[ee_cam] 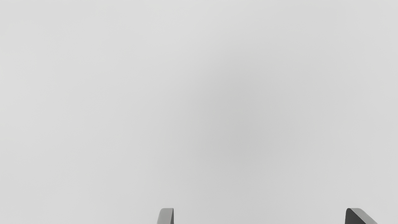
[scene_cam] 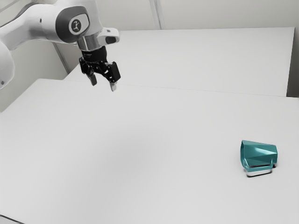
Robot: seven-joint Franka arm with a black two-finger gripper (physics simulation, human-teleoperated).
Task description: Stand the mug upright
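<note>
A teal mug (scene_cam: 259, 154) lies on its side on the white table, toward the exterior view's right, its mouth facing the exterior view's left and its handle low on the near side. High above the table in the exterior view's upper left hangs my gripper (scene_cam: 103, 84), well apart from the mug. In the wrist view the two fingertips of the gripper (ee_cam: 259, 214) stand wide apart, with only bare tabletop beneath them. The gripper is open and holds nothing.
The white table (scene_cam: 126, 172) spreads between my gripper and the mug. Behind it in the exterior view stands a pale raised panel or surface (scene_cam: 201, 58). A thin dark edge crosses the exterior view's lower left corner.
</note>
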